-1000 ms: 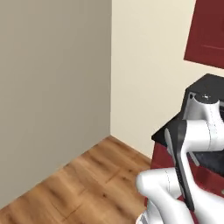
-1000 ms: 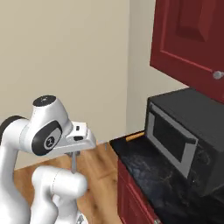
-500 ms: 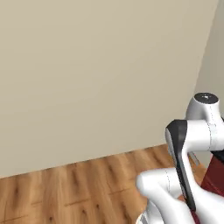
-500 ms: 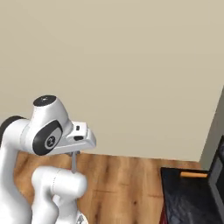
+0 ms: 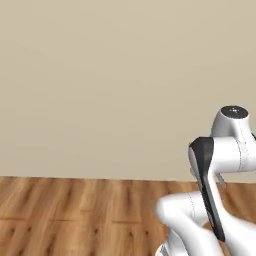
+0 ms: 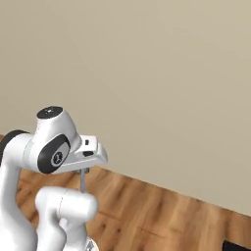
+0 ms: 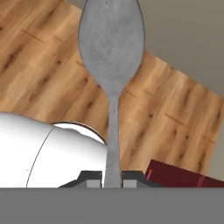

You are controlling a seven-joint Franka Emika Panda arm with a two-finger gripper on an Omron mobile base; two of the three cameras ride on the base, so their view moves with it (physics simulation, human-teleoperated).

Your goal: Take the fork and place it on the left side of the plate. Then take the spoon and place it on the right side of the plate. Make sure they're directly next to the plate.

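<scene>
A grey spoon is clamped by its handle in my gripper, which is shut on it; in the hand view the bowl points away over the wooden floor. In the right base view the spoon's thin handle hangs down from the white hand, in front of the arm's lower body. The fork and the plate are out of view.
A plain beige wall fills the space ahead, with wood-plank floor below it. A dark red cabinet corner shows low in the hand view. A sliver of dark counter sits at the right base view's bottom right corner.
The whole picture has swung: the microwave, red cabinets and counter slid out to the right, so the base has turned. The arm keeps its pose and its grip on the spoon.
</scene>
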